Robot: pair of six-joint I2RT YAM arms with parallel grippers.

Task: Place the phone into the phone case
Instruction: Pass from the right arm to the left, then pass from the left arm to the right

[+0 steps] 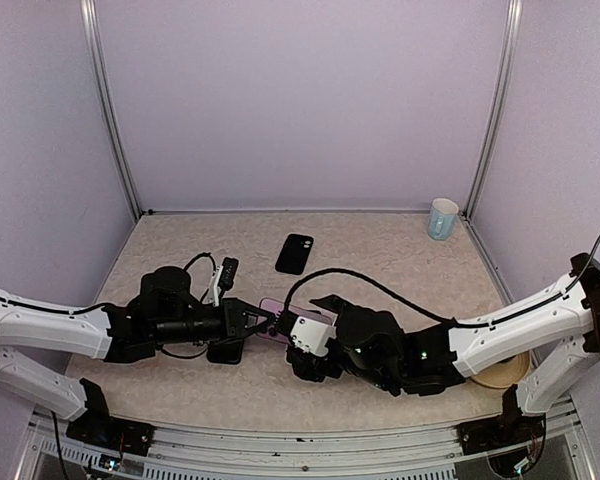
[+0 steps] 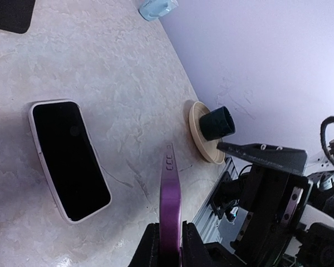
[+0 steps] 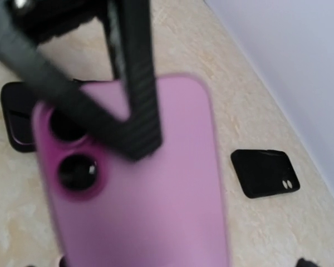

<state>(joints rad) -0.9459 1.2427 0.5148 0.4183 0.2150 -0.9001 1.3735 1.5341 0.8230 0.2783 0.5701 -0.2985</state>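
A purple phone [image 1: 280, 308] is held above the table at the centre. My left gripper [image 1: 252, 322] is shut on it; in the left wrist view the phone [image 2: 170, 189] stands edge-on between the fingers of that gripper [image 2: 170, 242]. The right wrist view shows the phone's back [image 3: 156, 206] with two lenses, close and blurred, hiding my right fingers. My right gripper [image 1: 302, 350] is right beside the phone's near end. A black phone case [image 1: 295, 253] lies flat farther back, also in the right wrist view [image 3: 264, 172].
A phone with a black screen and pale rim [image 2: 69, 158] lies flat on the table. A black flat item [image 1: 225, 350] lies under my left wrist. A pale blue cup [image 1: 443, 218] stands back right. A tan disc [image 2: 203, 133] bearing a dark cup sits at the right edge.
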